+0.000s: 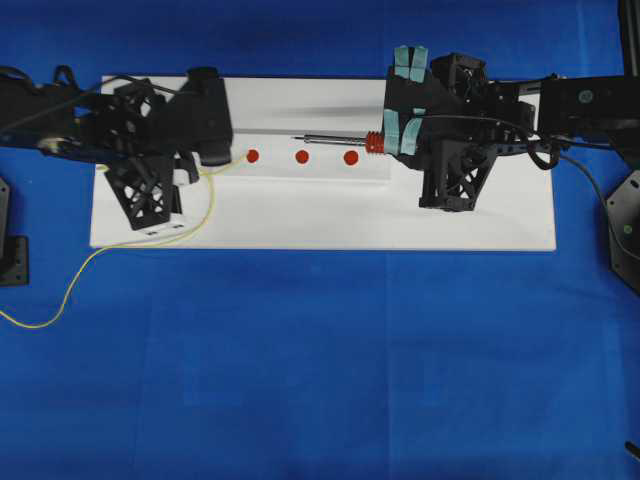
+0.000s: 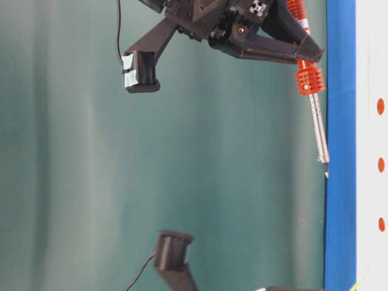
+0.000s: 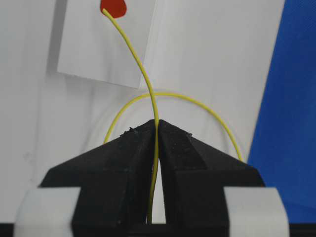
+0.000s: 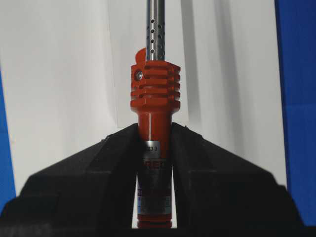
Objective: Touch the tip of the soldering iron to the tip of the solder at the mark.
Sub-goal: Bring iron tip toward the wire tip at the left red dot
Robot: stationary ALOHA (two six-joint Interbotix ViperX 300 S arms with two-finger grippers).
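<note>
My left gripper [image 3: 157, 123] is shut on the thin yellow solder [image 3: 143, 74], whose free tip lies at the edge of a red mark [image 3: 113, 7]. From overhead, that is the leftmost mark [image 1: 252, 156], and the left gripper [image 1: 222, 158] sits just left of it. The right gripper [image 4: 154, 131] is shut on the red body of the soldering iron [image 4: 154, 94]. The silver shaft [image 1: 335, 140] points left and its tip [image 1: 295, 138] ends near the middle mark [image 1: 302, 156], apart from the solder tip. In the table-level view the iron tip [image 2: 325, 165] hovers off the board.
A white board [image 1: 320, 225] lies on blue cloth [image 1: 320, 380]. A third red mark [image 1: 351, 157] sits by the iron's collar. Loose solder [image 1: 60, 290] trails off the board's left side. The iron's black cord [image 1: 590, 180] runs away to the right.
</note>
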